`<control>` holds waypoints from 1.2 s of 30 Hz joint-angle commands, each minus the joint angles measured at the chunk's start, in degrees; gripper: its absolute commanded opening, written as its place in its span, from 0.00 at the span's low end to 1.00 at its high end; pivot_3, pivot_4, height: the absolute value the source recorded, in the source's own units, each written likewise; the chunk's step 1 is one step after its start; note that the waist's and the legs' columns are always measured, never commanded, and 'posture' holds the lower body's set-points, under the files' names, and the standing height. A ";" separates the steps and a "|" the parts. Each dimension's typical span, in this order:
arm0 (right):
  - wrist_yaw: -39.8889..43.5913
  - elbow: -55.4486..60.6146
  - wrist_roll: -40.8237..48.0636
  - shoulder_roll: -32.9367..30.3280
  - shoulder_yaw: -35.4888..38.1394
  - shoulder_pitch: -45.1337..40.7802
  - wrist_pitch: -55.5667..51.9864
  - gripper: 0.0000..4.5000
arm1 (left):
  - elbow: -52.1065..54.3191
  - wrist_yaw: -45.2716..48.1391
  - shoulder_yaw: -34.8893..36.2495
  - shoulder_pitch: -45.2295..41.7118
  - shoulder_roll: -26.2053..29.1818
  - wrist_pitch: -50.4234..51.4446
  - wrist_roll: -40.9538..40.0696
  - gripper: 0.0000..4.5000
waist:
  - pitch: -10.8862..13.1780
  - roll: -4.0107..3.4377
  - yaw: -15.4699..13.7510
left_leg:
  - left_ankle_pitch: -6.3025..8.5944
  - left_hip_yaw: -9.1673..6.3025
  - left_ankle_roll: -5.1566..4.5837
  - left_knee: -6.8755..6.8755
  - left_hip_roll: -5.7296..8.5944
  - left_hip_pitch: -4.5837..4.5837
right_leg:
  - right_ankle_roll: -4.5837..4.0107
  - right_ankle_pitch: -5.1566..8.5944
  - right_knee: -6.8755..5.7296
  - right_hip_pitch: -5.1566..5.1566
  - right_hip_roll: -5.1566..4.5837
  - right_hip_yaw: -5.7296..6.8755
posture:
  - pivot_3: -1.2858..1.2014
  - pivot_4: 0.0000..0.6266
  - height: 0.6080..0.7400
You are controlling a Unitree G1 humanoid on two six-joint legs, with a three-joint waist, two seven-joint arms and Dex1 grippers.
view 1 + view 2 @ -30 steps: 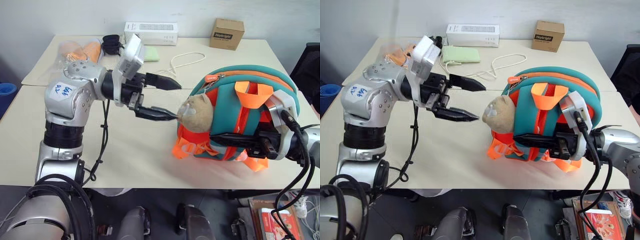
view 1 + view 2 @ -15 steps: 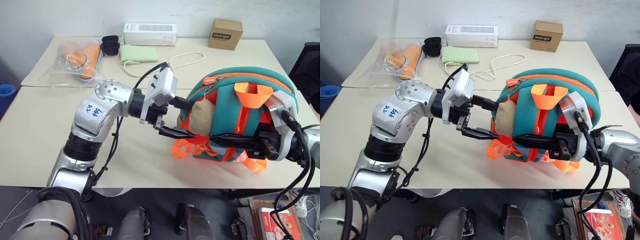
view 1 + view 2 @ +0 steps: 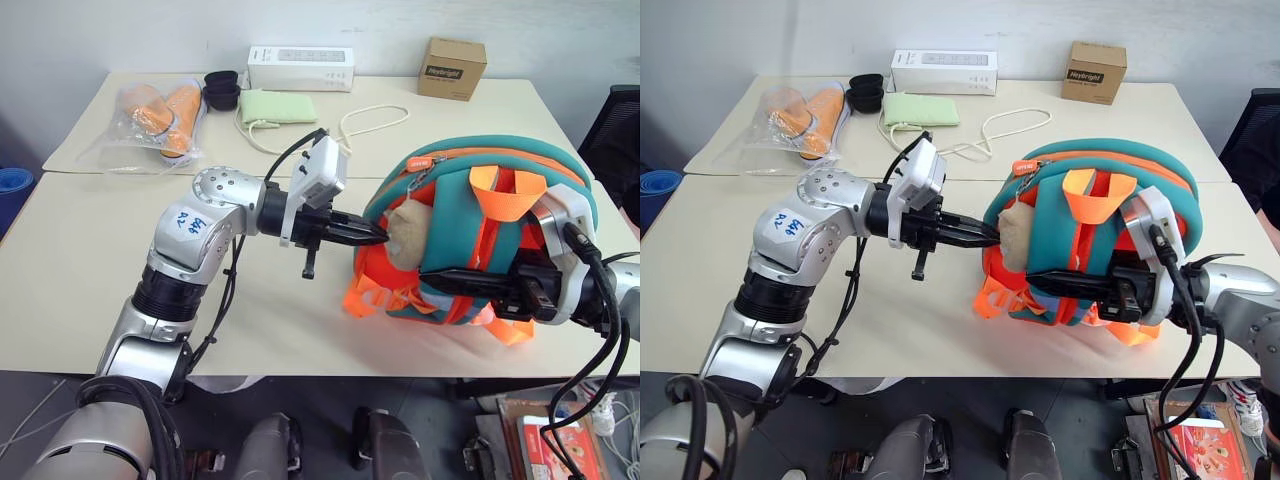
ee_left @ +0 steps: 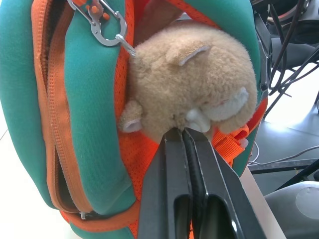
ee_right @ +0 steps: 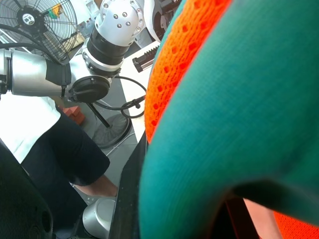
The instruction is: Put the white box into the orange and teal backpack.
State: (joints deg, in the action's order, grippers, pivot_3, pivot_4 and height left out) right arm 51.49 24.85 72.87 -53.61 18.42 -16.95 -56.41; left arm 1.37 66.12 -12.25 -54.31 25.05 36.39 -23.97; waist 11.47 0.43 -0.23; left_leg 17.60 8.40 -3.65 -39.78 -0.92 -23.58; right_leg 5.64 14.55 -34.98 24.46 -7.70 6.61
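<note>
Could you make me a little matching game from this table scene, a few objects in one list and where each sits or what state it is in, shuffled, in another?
Things:
1. brown cardboard box
2. plush charm
3. green pouch
4. left gripper

Places or states:
A. hanging on the backpack
B. far right of the table
C. shut, tips at the charm
D. beside a white cord

Pairs: 1-B, 2-A, 3-D, 4-C

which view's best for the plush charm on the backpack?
Left wrist view: the plush charm sits large and central, its clip visible, against the orange and teal backpack. In the eye views it is small and almost wholly in view, with the left gripper's tips at its left edge. The right wrist view gives backpack fabric.
</note>
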 commanded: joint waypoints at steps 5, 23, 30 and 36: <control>0.72 0.29 0.32 -0.98 2.65 0.58 0.73 0.00 | -0.01 2.24 5.80 -4.03 2.94 6.83 -7.06 0.05 | 0.00 0.00 0.06 | 0.00 0.00 0.00 0.00 -0.01 -0.01 | 0.00 0.00 -0.01 0.02 0.01 0.00 | 0.52 0.24 1.00; 0.67 0.70 0.07 -0.88 2.29 0.09 0.75 0.00 | 1.40 -2.65 -0.81 -3.07 -2.95 4.85 -3.85 0.99 | 0.00 0.00 -0.96 | 0.00 0.04 0.00 0.00 0.02 0.01 | 0.00 0.00 -0.01 0.01 0.03 -0.03 | 0.52 0.24 1.00; 0.14 1.43 0.03 -0.47 2.14 0.29 0.98 0.00 | -2.53 -4.07 -2.10 -3.15 -7.57 2.37 -2.12 0.99 | 0.00 0.00 -1.11 | 0.00 0.05 -0.01 -0.01 0.01 0.02 | 0.00 0.00 -0.01 0.02 0.01 -0.05 | 0.52 0.24 1.00; -0.70 2.11 0.00 0.08 2.64 1.05 1.31 0.00 | -5.64 -4.61 -1.73 -3.67 -8.43 0.26 0.01 0.73 | 0.00 0.00 -1.17 | 0.01 0.04 -0.04 -0.02 0.01 0.01 | 0.00 0.00 -0.01 0.02 -0.02 -0.05 | 0.52 0.24 1.00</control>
State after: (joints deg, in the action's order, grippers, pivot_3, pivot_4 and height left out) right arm 50.34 25.04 71.54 -53.62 19.43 -16.04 -56.17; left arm -4.56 61.46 -13.98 -57.02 16.57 37.51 -24.49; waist 11.47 0.43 -1.40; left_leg 17.61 8.44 -3.68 -39.79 -0.92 -23.57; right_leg 5.64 14.55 -34.99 24.48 -7.72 6.57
